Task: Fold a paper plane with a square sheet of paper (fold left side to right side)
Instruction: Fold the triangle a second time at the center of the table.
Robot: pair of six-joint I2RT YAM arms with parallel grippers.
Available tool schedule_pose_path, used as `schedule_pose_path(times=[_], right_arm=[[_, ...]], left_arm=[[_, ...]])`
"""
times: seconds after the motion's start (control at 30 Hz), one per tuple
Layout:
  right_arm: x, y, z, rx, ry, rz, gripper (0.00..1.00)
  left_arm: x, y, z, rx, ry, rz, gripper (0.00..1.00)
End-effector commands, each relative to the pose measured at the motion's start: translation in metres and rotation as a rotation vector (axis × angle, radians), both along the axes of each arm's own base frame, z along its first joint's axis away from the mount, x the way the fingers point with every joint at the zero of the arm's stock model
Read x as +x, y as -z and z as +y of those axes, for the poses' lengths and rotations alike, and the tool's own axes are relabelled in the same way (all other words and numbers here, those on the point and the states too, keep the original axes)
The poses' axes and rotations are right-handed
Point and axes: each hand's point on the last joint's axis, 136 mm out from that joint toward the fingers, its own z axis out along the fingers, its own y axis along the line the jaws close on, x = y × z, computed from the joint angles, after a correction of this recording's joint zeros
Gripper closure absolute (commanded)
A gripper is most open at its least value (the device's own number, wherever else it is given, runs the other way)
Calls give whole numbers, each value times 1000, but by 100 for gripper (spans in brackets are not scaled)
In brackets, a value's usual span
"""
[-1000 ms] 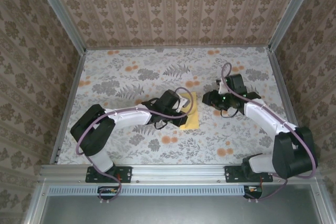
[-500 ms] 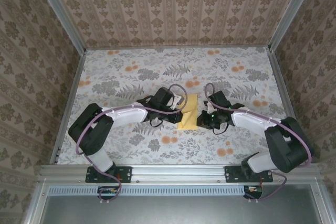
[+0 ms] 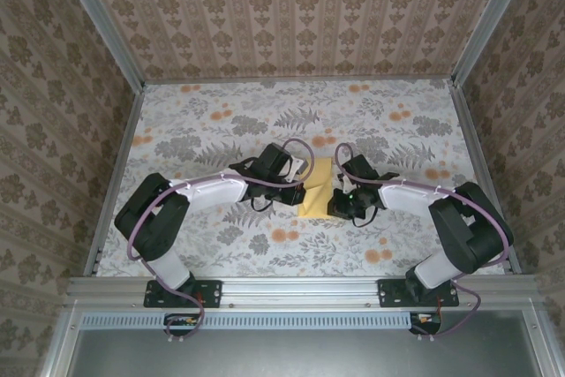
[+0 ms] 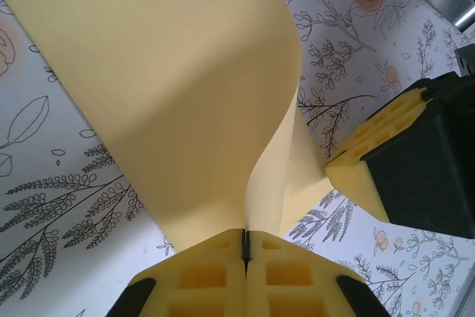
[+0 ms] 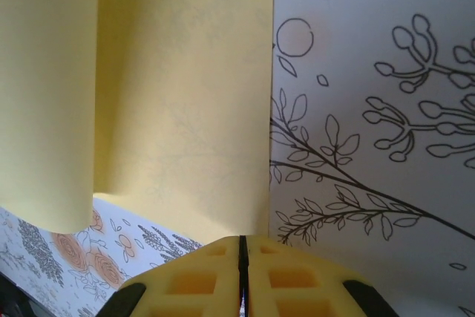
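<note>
The square sheet of paper (image 3: pixel 317 192) is pale yellow and lies mid-table, bowed upward between my two grippers. My left gripper (image 3: pixel 303 186) is shut on its left edge. In the left wrist view the sheet (image 4: pixel 171 94) rises in a curl from the closed left gripper (image 4: pixel 245 234), and a yellow fingertip (image 4: pixel 364 176) of the other arm meets its far edge. My right gripper (image 3: pixel 341 202) is at the sheet's right edge. In the right wrist view the right gripper (image 5: pixel 241 240) is closed, with the near corner of the sheet (image 5: pixel 185 109) running in between its tips.
The table has a flower-printed cover (image 3: pixel 221 130) with orange blotches (image 3: pixel 284 236). Patterned walls and metal rails (image 3: pixel 115 183) stand on three sides. Both arms reach in toward the middle, their elbows near the front edge.
My right arm has swung in from the back right to the sheet's right edge and its jaws have closed. My left gripper kept its hold and shifted slightly back.
</note>
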Motion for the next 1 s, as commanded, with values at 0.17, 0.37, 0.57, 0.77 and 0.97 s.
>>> schedule_pose_path(times=[0.17,0.37,0.57,0.77,0.97], right_arm=[[3,8,1,-40,-3,16,90],[-2,16,-8,-98,-2,49,90],[-6,20,-12,-126,-13,71,90],[-9,22,-13,-136,-25,81,90],[-10,23,-14,-140,-31,85,90]], left_arm=[[6,-1,-1,21,14,-3,100],[9,3,3,63,22,-10,100],[16,9,5,93,21,-15,100],[24,18,6,112,20,-8,100],[31,22,3,110,25,-4,100]])
